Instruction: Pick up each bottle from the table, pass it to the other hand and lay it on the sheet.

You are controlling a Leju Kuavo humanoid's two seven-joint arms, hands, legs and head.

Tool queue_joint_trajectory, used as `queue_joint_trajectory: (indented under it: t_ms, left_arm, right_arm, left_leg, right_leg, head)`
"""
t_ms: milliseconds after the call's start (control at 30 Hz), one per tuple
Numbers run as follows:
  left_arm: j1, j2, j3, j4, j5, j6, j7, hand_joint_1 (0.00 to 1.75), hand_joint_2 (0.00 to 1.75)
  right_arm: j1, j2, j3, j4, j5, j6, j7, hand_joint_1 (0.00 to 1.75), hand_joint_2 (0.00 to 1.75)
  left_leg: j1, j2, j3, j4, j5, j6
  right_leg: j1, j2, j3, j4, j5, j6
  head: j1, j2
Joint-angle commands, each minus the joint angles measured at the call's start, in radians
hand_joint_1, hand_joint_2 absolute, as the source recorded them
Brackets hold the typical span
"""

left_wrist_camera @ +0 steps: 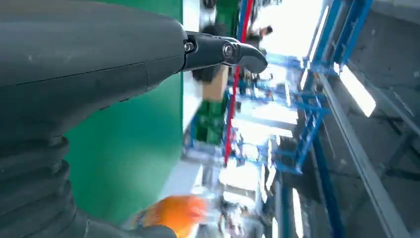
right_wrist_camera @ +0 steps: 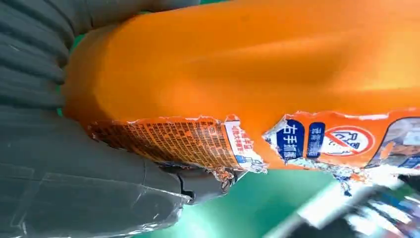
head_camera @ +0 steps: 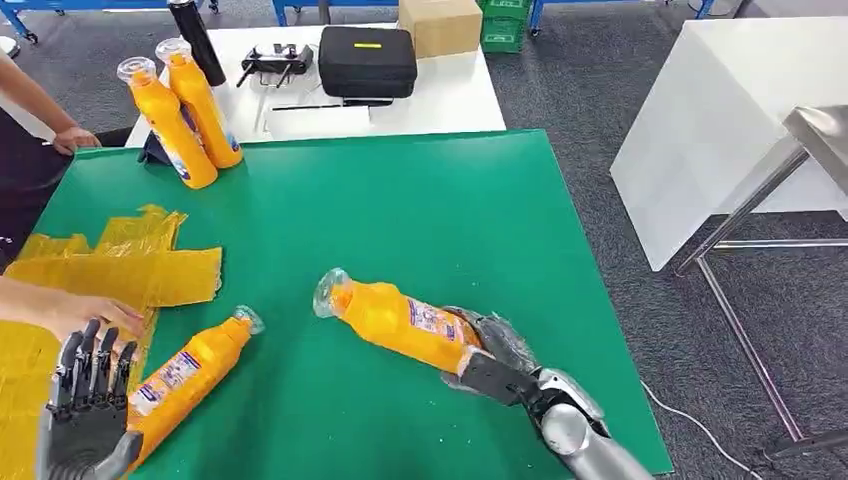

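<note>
Hands flank the green bench (head_camera: 420, 200): left hand (head_camera: 88, 385) fingers spread, empty beside a lying bottle (head_camera: 190, 375), right hand (head_camera: 495, 365) clamps another bottle (head_camera: 395, 315) by its base, cap aimed toward the yellow sheet (head_camera: 120, 265) beyond.

Green mat (head_camera: 420, 220) centre open; person's hand (head_camera: 70, 312) over yellow sheet (head_camera: 120, 265) blocks left edge.
</note>
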Motion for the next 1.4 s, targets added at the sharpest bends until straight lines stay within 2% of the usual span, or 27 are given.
queue_joint_trajectory:
  t_ms: [33,100,167,300,433,633,833,967,1067,1100,1400]
  left_arm:
    - [0.066,-0.003,-0.27,0.003,0.074,0.057,0.019,0.0,1.75]
    - [0.066,-0.003,-0.27,0.003,0.074,0.057,0.019,0.0,1.75]
    - [0.049,0.03,-0.316,0.018,0.083,0.083,0.014,0.0,1.75]
    - [-0.008,0.067,-0.401,0.053,0.018,0.167,-0.018,0.0,1.75]
    - [-0.078,0.101,-0.46,0.104,-0.019,0.245,-0.04,0.0,1.75]
    - [-0.097,0.106,-0.466,0.099,-0.136,0.32,-0.072,0.0,1.75]
    - [-0.097,0.107,-0.467,0.1,-0.137,0.319,-0.072,0.0,1.75]
    - [-0.11,0.105,-0.469,0.098,-0.277,0.413,-0.099,0.0,1.75]
    - [-0.14,0.101,-0.448,0.126,-0.287,0.434,-0.101,0.0,1.75]
    - [-0.142,0.097,-0.436,0.13,-0.28,0.434,-0.107,1.75,1.75]
    - [-0.135,0.075,-0.395,0.134,-0.283,0.419,-0.144,1.75,1.75]
  right_arm:
    - [-0.03,0.153,0.116,-0.109,-0.066,0.044,0.005,1.75,1.75]
    - [-0.03,0.153,0.116,-0.109,-0.066,0.044,0.005,1.75,1.75]
    - [-0.065,0.17,0.15,-0.06,-0.076,0.047,0.009,1.75,1.75]
    - [-0.161,0.258,0.22,0.087,-0.08,0.047,0.056,1.75,1.75]
    - [-0.272,0.362,0.303,0.312,-0.092,0.047,0.088,1.75,1.75]
    - [-0.265,0.423,0.442,0.387,-0.055,0.071,0.109,1.75,1.75]
    - [-0.265,0.423,0.448,0.387,-0.055,0.072,0.109,1.75,1.75]
    - [-0.253,0.431,0.547,0.383,-0.014,0.1,0.119,1.75,1.75]
    - [-0.305,0.419,0.658,0.41,-0.003,0.131,0.099,1.75,1.75]
    - [-0.31,0.416,0.672,0.412,-0.002,0.131,0.093,1.75,1.75]
    - [-0.307,0.387,0.66,0.405,-0.014,0.089,0.09,1.75,1.75]
  left_leg:
    - [0.0,0.002,0.001,0.0,-0.001,-0.002]
    - [0.0,0.002,0.0,0.001,-0.001,-0.002]
    - [0.001,0.002,0.001,0.002,-0.003,-0.004]
    - [0.001,0.004,0.0,0.0,0.0,-0.002]
    - [0.001,0.004,0.002,-0.001,0.001,-0.003]
    - [0.002,0.003,0.003,-0.001,0.001,-0.004]
    - [0.001,0.001,0.001,-0.001,0.002,-0.003]
    - [0.002,0.0,-0.001,0.0,0.002,-0.003]
    - [0.001,0.0,-0.002,-0.001,0.002,-0.003]
    - [0.002,0.0,-0.001,0.0,0.002,-0.004]
    - [0.001,-0.002,-0.001,-0.002,0.003,-0.003]
  right_leg:
    - [0.0,0.001,0.0,0.0,-0.001,-0.001]
    - [0.0,0.0,-0.001,0.0,-0.001,-0.001]
    - [0.001,0.0,0.001,0.002,-0.002,-0.002]
    - [0.0,0.002,-0.001,0.0,0.0,-0.001]
    - [0.0,0.002,0.0,0.0,0.001,-0.002]
    - [0.001,0.002,0.002,0.0,-0.001,-0.002]
    - [0.0,0.0,0.001,0.0,-0.001,-0.001]
    - [0.001,0.0,-0.001,0.0,-0.001,-0.001]
    - [0.0,-0.001,-0.002,0.0,0.0,-0.001]
    - [0.001,-0.001,-0.001,0.0,-0.001,-0.002]
    - [0.0,-0.003,-0.001,-0.001,-0.001,-0.001]
  head:
    - [0.001,0.0]
    - [0.0,0.0]
    - [0.001,0.0]
    - [0.001,0.0]
    - [0.001,0.0]
    - [0.001,0.0]
    - [0.001,0.0]
    - [0.001,0.0]
    - [0.001,0.0]
    - [0.001,0.0]
    - [0.001,0.0]
